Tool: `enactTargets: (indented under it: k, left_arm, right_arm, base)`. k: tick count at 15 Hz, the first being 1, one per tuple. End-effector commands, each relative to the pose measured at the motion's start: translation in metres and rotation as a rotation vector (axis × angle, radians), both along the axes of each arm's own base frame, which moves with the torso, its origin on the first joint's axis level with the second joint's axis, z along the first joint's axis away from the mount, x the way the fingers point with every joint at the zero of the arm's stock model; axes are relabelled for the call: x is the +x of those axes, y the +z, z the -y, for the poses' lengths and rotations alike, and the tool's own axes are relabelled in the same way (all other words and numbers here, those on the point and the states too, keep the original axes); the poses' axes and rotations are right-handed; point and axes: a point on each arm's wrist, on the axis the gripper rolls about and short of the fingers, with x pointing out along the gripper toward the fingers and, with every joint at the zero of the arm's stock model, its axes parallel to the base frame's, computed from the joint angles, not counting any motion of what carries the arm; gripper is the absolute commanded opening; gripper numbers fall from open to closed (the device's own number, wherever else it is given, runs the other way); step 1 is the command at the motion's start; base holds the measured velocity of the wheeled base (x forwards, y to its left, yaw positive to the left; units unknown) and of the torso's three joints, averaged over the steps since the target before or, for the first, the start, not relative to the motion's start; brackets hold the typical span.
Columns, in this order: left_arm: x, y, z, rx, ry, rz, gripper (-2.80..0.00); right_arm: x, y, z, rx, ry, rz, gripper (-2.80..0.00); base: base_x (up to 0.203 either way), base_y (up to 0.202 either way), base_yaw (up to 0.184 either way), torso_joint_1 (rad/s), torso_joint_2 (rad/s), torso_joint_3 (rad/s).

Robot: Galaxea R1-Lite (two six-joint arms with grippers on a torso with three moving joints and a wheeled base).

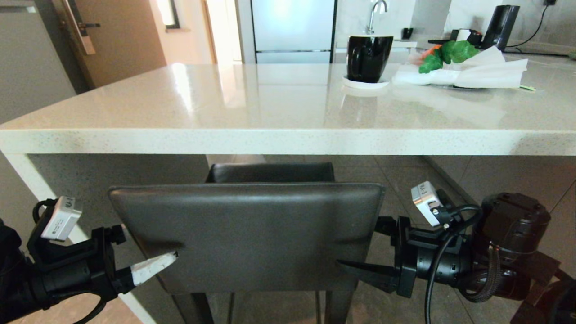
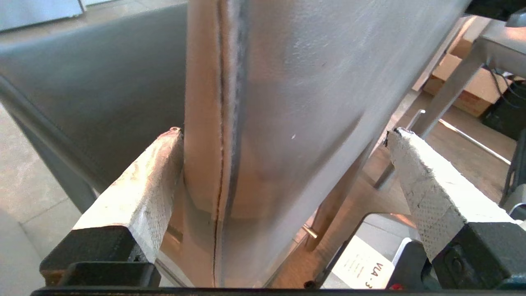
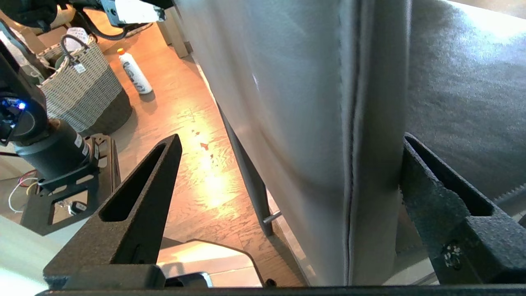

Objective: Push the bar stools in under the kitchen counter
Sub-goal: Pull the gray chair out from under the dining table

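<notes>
Grippers flank a dark grey bar stool (image 1: pixel 252 234) low in the head view. At lower left, the left gripper (image 1: pixel 155 265) stands wide open, its white-padded fingers (image 2: pixel 135 193) straddling the left edge of the stool's backrest, one pad clear of the front face; nothing is clamped. The backrest fills the centre, just below the thick edge of the white kitchen counter (image 1: pixel 270 139), which spans the frame above; the seat shows beyond it, under the slab. At lower right, the right gripper (image 1: pixel 360 270) is also wide open, its black fingers (image 3: pixel 131 213) straddling the backrest's right edge.
</notes>
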Motion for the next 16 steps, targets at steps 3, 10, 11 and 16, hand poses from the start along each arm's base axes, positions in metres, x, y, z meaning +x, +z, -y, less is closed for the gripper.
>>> enactTargets:
  k: [3,10,11,16]
  left_arm:
    - [-0.0015,-0.0005,0.0007,0.0,-0.01,0.003,0.0]
    - [-0.0056,-0.0039,0.0059,0.004,-0.032,-0.009,0.0]
    - [-0.0052,-0.0035,0.0059,0.004,-0.032,-0.007,0.0]
    - [-0.0059,-0.0019,0.0065,0.006,-0.035,0.011,0.0]
  right_arm:
    - [0.0002,0.0007,-0.0014,0.005,0.008,0.005,0.0]
    - [0.0004,0.001,-0.0015,0.005,0.008,0.007,0.0]
    - [-0.0001,0.0006,-0.0017,0.005,0.01,0.005,0.0]
    - [-0.0013,-0.0007,-0.0006,0.001,0.009,0.0,0.0]
  base:
    - [0.0,0.0,0.0,0.0,0.0,0.0]
    - [-0.064,0.0,0.001,0.002,0.0,0.0]
    - [-0.195,0.0,-0.002,-0.002,0.0,0.006]
    - [-0.197,0.0,0.0,0.001,0.0,0.002]
